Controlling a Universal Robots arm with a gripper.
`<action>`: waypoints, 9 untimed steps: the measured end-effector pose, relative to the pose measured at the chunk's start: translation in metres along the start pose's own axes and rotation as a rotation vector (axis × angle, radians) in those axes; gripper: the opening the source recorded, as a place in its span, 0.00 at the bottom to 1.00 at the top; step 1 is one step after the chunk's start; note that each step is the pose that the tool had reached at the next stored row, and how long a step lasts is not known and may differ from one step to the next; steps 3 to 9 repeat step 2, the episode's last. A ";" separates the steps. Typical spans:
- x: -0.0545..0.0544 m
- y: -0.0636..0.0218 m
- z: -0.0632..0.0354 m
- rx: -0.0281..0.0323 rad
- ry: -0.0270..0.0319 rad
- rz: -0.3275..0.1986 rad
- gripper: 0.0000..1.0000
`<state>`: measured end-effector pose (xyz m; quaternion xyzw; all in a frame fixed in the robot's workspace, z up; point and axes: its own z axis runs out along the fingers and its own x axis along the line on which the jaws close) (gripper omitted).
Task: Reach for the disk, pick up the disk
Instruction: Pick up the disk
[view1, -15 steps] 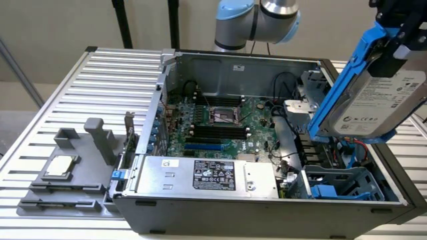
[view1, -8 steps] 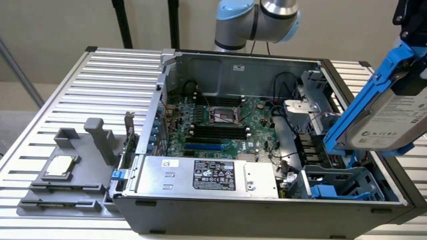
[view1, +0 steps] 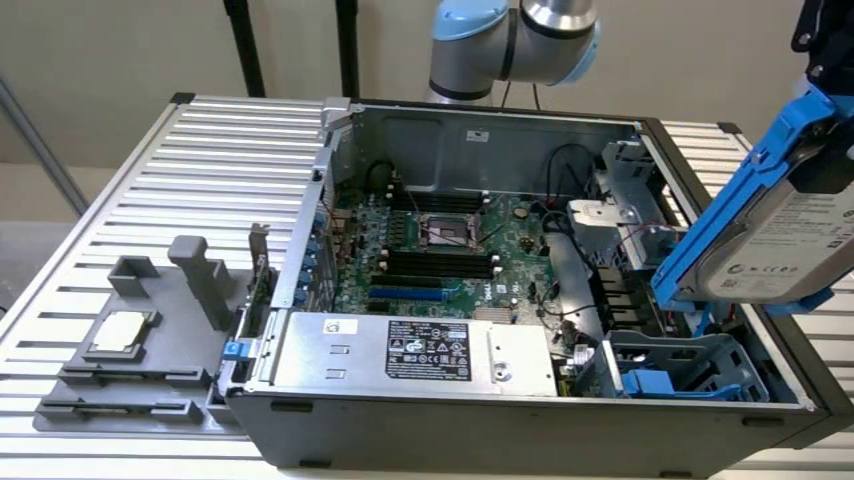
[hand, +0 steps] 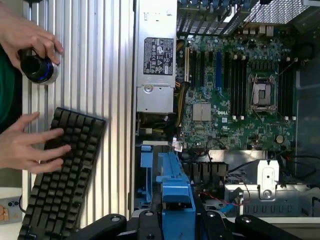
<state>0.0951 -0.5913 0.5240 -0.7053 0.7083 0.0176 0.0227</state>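
Disk (view1: 787, 235) clamped in gripper (hand: 177, 220), lifted above open computer case (view1: 441, 410), slatted metal table (view1: 200, 180)

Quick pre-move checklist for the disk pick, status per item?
1. Disk lifted out of the case: ok, it hangs above the case's side on the exterior view's right.
2. Hand on disk: ok, fingers flank the blue rail.
3. Grip firmness: cannot tell.
4. Disk level: not ok, it is tilted.
5. Drive cage below free of cables: cannot tell.
6. Person's hands away from the case: ok, on keyboard and knob.
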 end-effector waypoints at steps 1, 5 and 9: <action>0.000 0.0000 0.0000 0.0000 0.0000 0.000 0.33; 0.000 0.0000 0.0000 0.0000 0.0000 0.000 0.33; 0.000 0.0000 0.0000 0.0000 0.0000 0.000 0.33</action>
